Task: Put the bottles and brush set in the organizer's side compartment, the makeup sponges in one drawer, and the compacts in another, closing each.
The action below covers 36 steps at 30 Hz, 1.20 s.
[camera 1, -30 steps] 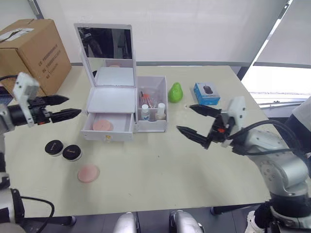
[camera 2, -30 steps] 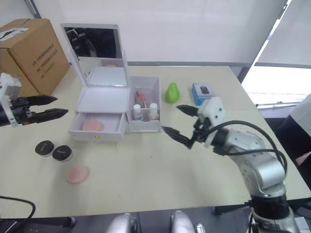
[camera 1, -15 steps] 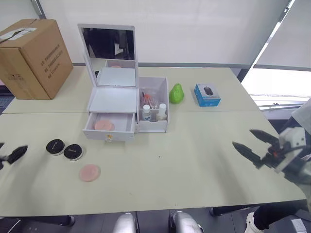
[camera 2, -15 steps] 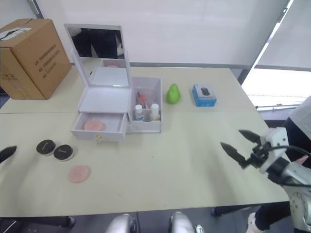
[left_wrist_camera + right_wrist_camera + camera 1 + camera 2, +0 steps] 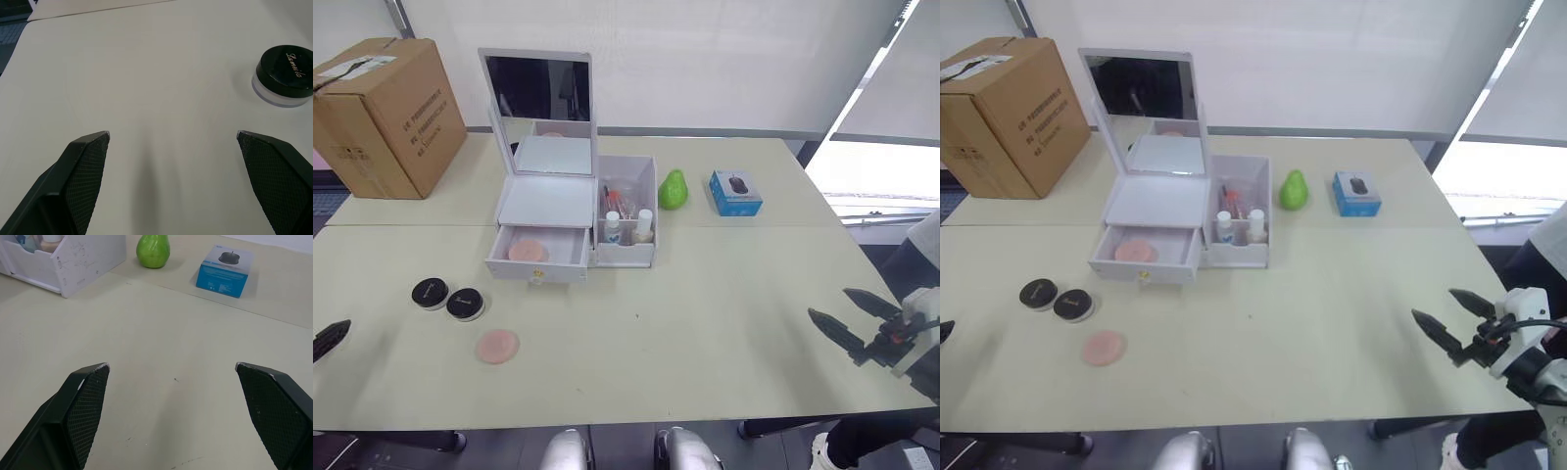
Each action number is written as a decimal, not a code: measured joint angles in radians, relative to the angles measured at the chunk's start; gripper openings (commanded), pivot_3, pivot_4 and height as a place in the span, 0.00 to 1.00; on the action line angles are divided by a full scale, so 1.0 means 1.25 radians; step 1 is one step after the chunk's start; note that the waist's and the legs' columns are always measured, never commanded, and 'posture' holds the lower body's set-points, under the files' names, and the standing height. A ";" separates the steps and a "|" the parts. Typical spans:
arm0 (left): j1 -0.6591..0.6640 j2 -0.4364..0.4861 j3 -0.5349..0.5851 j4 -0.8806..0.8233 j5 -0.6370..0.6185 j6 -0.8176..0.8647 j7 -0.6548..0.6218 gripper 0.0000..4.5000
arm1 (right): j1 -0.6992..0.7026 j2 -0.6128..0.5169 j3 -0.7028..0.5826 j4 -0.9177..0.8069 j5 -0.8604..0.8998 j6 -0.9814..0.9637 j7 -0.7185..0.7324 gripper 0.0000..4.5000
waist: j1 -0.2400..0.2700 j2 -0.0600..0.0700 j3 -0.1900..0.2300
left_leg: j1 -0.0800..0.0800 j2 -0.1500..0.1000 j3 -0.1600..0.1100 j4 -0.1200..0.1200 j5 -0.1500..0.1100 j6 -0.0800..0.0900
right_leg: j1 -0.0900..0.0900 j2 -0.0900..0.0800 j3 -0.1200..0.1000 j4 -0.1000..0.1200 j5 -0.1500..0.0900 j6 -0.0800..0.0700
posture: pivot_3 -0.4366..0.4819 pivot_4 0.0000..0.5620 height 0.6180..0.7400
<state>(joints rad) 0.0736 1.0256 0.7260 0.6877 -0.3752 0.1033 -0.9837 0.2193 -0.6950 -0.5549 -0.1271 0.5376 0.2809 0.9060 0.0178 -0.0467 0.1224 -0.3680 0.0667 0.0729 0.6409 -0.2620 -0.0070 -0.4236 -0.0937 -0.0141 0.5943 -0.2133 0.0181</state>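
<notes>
The white organizer (image 5: 544,201) stands at the table's back middle with its mirror lid up. Its side compartment (image 5: 628,250) holds two small bottles (image 5: 612,227) and brushes. Its drawer (image 5: 538,266) is pulled out with a pink makeup sponge (image 5: 527,252) inside. A second pink sponge (image 5: 496,346) lies on the table in front, left of centre. Two black compacts (image 5: 430,292) (image 5: 465,304) sit side by side beyond it. My left gripper (image 5: 172,133) is open at the table's far left edge, near one compact (image 5: 285,73). My right gripper (image 5: 827,303) is open and empty over the front right corner.
A cardboard box (image 5: 386,113) stands at the back left. A green pear (image 5: 673,188) and a blue mouse box (image 5: 735,192) lie right of the organizer. The table's front edge (image 5: 626,423) runs close below both grippers.
Both arms have drawn back from beside the organizer, the left to the far left edge, the right to the front right corner. Both stay open. The camera has shifted slightly.
</notes>
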 measured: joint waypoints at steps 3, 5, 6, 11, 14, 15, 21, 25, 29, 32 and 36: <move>0.000 -0.003 0.000 -0.019 -0.003 0.001 0.012 0.99 | -0.014 0.000 0.006 0.001 -0.004 0.000 -0.005 1.00 | -0.001 0.000 0.000 | 0.000 0.000 0.000 0.000 0.000 0.000 | 0.000 0.000 0.000 0.000 0.000 0.000 | 0.48 0.27 1.00; 0.001 -0.023 0.002 -0.057 -0.010 0.004 0.028 0.99 | -0.032 0.000 0.020 0.000 -0.005 0.000 -0.012 1.00 | -0.001 0.000 0.000 | 0.000 0.000 0.000 0.000 0.000 0.000 | 0.000 0.000 0.000 0.000 0.000 0.000 | 0.48 0.27 1.00; 0.004 -0.039 0.003 -0.085 -0.014 0.007 0.040 0.99 | -0.042 0.001 0.031 -0.003 -0.005 0.003 -0.015 1.00 | -0.001 0.000 0.000 | 0.000 0.000 0.000 0.000 0.000 0.000 | 0.001 0.000 0.000 0.000 0.000 0.000 | 0.48 0.27 1.00; 0.051 -0.161 0.017 -0.320 -0.049 0.079 0.141 0.99 | -0.135 0.015 0.119 -0.087 0.016 0.054 -0.052 1.00 | -0.005 0.000 0.000 | -0.001 0.000 0.000 0.000 0.003 0.005 | 0.003 0.002 0.001 0.001 0.001 -0.001 | 0.48 0.27 1.00; 0.076 -0.234 0.023 -0.493 -0.086 0.150 0.219 0.99 | -0.199 0.020 0.174 -0.150 0.045 0.096 -0.066 1.00 | -0.005 0.000 0.000 | 0.000 0.000 -0.001 0.000 0.004 0.006 | 0.003 0.003 0.001 0.001 0.001 -0.001 | 0.48 0.27 1.00; 0.084 -0.261 0.025 -0.551 -0.103 0.174 0.249 0.99 | -0.222 0.022 0.193 -0.163 0.056 0.110 -0.067 1.00 | -0.005 -0.001 0.000 | 0.000 0.000 -0.001 0.000 0.004 0.006 | 0.003 0.003 0.001 0.001 0.001 -0.001 | 0.48 0.27 1.00; 0.160 -0.448 -0.041 -0.818 -0.131 0.237 0.397 0.99 | -0.404 0.076 0.303 -0.193 0.101 0.168 -0.084 1.00 | -0.003 -0.001 -0.001 | -0.001 -0.001 -0.001 0.001 0.004 0.006 | 0.003 0.003 0.002 0.001 0.003 -0.004 | 0.48 0.27 1.00; 0.194 -0.517 -0.061 -0.914 -0.141 0.252 0.464 0.99 | -0.492 0.107 0.355 -0.198 0.115 0.189 -0.087 1.00 | -0.003 -0.001 -0.001 | -0.001 -0.001 -0.003 0.002 0.004 0.007 | 0.004 0.004 0.002 0.001 0.004 -0.005 | 0.48 0.27 1.00; 0.280 -0.559 -0.109 -1.005 -0.126 0.244 0.478 0.99 | -0.564 0.141 0.407 -0.177 0.115 0.195 -0.079 1.00 | -0.006 -0.001 -0.001 | -0.001 -0.002 -0.003 0.002 0.004 0.007 | 0.003 0.005 0.002 0.001 0.004 -0.006 | 0.48 0.27 1.00; 0.357 -0.577 -0.128 -1.043 -0.095 0.204 0.473 0.99 | -0.590 0.156 0.436 -0.162 0.112 0.195 -0.061 1.00 | -0.005 -0.001 -0.001 | 0.000 -0.001 -0.005 0.002 0.004 0.007 | 0.003 0.007 0.002 0.001 0.003 -0.006 | 0.48 0.27 1.00; 0.444 -0.592 -0.138 -1.075 -0.088 0.166 0.449 0.99 | -0.603 0.172 0.473 -0.132 0.090 0.194 -0.035 1.00 | -0.005 -0.001 -0.001 | -0.001 -0.001 -0.006 0.002 0.004 0.007 | 0.002 0.007 0.002 0.000 0.000 -0.004 | 0.48 0.27 1.00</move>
<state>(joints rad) 0.6289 0.2852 0.5530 -0.6556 -0.4853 0.3106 -0.4230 -0.5347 -0.4800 0.0365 -0.2923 0.6498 0.5232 0.8628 0.0121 -0.0476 0.1212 -0.3688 0.0652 0.0660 0.6440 -0.2571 0.0013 -0.4205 -0.0851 -0.0110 0.5947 -0.2128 0.0130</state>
